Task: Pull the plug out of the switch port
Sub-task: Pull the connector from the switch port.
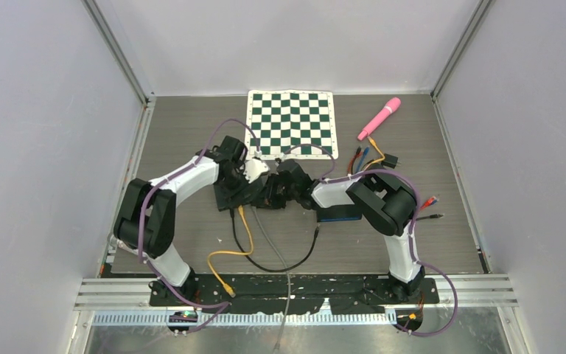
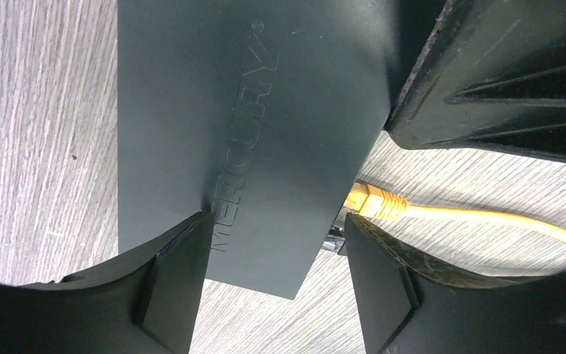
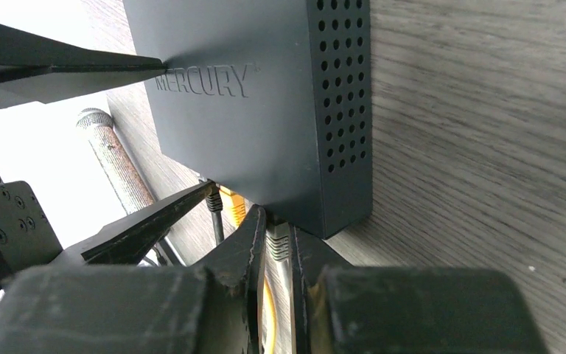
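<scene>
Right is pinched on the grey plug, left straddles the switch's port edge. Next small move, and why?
Probably draw the right gripper a short way straight back, away from the switch. It is shut on the grey plug, which sits in its port, and the left gripper has one finger on the switch's top and the other at its port edge, so it should not slide. Pull straight: the yellow plug sits right beside it.

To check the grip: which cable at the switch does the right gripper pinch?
The grey cable, nearest the switch's perforated side; yellow cable and black cable lie free.
</scene>
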`<state>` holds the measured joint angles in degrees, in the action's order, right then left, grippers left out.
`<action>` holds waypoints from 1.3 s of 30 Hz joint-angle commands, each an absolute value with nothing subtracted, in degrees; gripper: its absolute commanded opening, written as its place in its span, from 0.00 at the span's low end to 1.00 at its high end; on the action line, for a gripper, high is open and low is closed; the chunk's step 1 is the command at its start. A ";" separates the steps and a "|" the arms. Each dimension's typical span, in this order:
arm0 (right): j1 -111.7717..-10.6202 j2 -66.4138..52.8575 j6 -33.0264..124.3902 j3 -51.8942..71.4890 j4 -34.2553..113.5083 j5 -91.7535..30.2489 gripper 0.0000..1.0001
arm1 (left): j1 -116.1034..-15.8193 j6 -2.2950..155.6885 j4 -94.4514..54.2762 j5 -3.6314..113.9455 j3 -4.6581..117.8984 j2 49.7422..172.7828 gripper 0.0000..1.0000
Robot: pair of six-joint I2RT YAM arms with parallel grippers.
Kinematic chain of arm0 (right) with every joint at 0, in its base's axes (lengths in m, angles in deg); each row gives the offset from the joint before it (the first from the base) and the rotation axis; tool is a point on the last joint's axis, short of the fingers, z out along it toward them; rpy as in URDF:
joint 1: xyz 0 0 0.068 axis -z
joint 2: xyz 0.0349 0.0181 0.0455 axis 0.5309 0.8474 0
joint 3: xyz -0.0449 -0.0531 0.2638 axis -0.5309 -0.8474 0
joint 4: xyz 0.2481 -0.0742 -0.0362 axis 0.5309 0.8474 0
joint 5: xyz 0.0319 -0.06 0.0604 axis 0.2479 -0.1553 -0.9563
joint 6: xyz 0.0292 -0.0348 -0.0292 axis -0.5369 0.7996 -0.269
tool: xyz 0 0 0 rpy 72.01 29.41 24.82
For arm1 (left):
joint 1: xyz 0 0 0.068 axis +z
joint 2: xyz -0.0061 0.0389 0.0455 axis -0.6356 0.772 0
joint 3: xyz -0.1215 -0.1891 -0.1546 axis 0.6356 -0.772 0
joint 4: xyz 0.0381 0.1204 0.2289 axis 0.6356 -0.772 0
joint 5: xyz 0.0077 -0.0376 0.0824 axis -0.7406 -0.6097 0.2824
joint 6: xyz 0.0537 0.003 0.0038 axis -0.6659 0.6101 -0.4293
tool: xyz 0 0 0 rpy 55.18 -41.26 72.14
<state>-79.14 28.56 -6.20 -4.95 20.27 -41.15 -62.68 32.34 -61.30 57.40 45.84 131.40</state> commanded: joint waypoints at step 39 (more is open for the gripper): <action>-73.44 -13.43 16.44 -11.90 38.43 -18.71 0.05 | -63.29 53.47 -30.23 68.50 26.42 92.80 1.00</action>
